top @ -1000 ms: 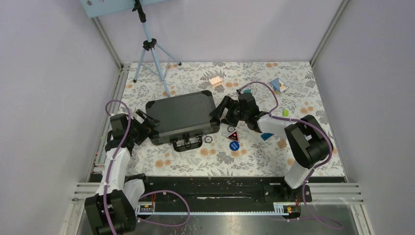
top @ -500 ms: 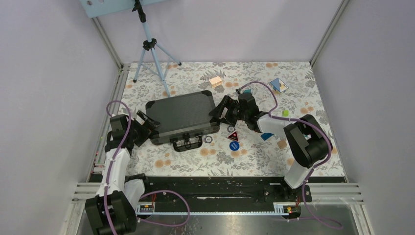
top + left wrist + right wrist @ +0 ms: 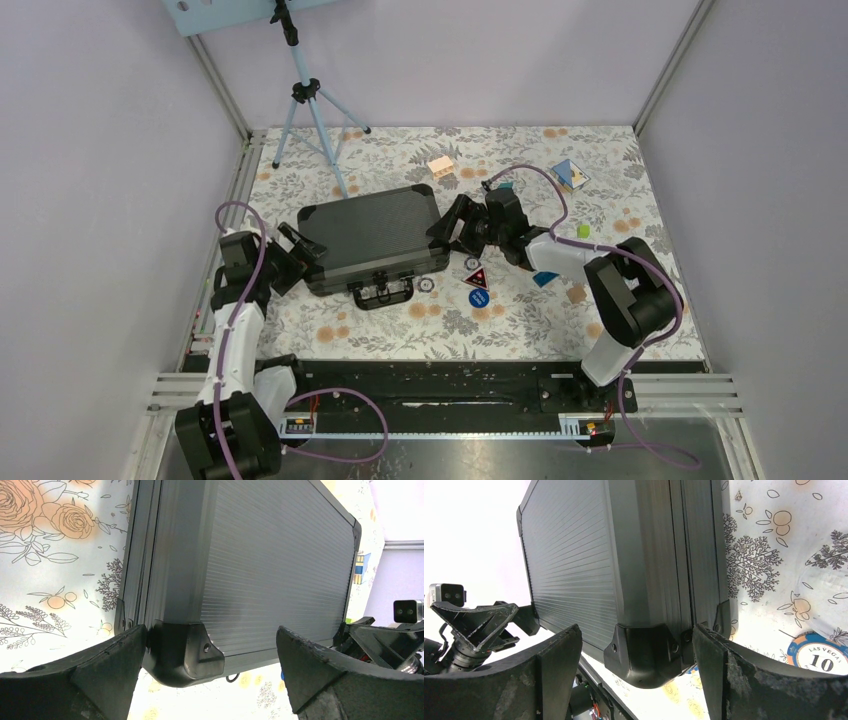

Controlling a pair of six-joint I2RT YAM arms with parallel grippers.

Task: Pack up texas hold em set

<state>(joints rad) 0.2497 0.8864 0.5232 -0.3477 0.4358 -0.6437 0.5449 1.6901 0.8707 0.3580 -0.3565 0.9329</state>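
So the black ribbed rectangular briefcase [image 3: 372, 238] is lying flat and shut, a bit left of the middle of the floral-print tabletop [image 3: 600, 160], with its black handle [image 3: 380, 293] facing the near edge. The left gripper [image 3: 298, 248] is at the case's left end, jaws spread wide around a corner there; can't tell if a finger actually touches it. The right gripper [image 3: 457, 226] is the same story at the right end, wide open around that corner. A blue-and-white round poker chip [image 3: 819, 658] marked 10 lies loose on the table near that end.
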